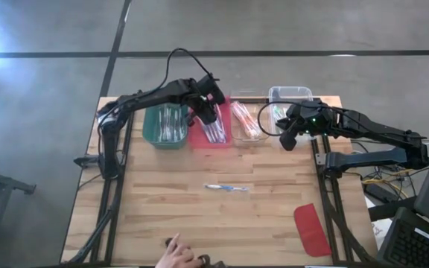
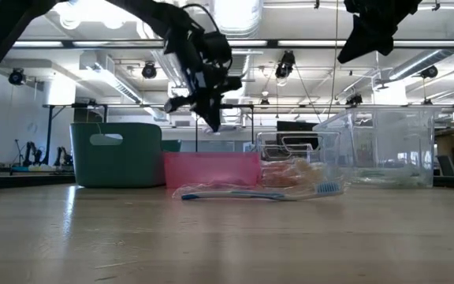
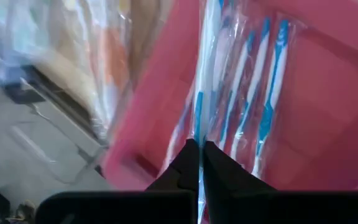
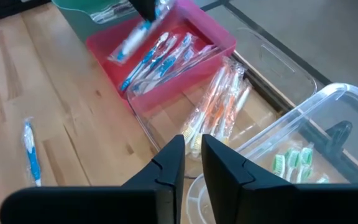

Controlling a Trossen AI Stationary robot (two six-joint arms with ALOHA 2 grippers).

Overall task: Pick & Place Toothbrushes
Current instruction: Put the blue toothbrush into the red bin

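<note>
While you watched from above, the wooden table (image 1: pixel 162 216) carried a row of four bins along its far edge, and every place below is given relative to the pink bin (image 1: pixel 213 138) in that row. The green bin (image 1: pixel 153 132) stood just beside the pink bin on the left arm's side. The clear tray (image 1: pixel 238 138) stood just beside it on the other side, holding wrapped orange-accented toothbrushes (image 4: pixel 219 106). The clear lidless box (image 1: pixel 289 94) stood beyond that tray, farther from the pink bin, with green-headed toothbrushes (image 4: pixel 291 163) on its floor.

You had the left gripper (image 1: pixel 208 113) poised above the pink bin, its fingers pressed together on a wrapped blue toothbrush (image 3: pixel 199 112) that hung over the bin's interior. More blue-accented toothbrushes (image 4: pixel 160 59) lay inside the pink bin.

You had the right gripper (image 4: pixel 192 155) raised over the clear box, well apart from the pink bin, its fingers parted only by a narrow gap with nothing between them.

A red lid (image 1: pixel 312 229) lay flat near the table's front corner on the right arm's side, well apart from the pink bin. One wrapped blue toothbrush on the table (image 1: pixel 226 187) lay in front of the pink bin, toward the table's middle. A person's hand (image 1: pixel 176 256) rested at the front edge, well apart from the pink bin.
</note>
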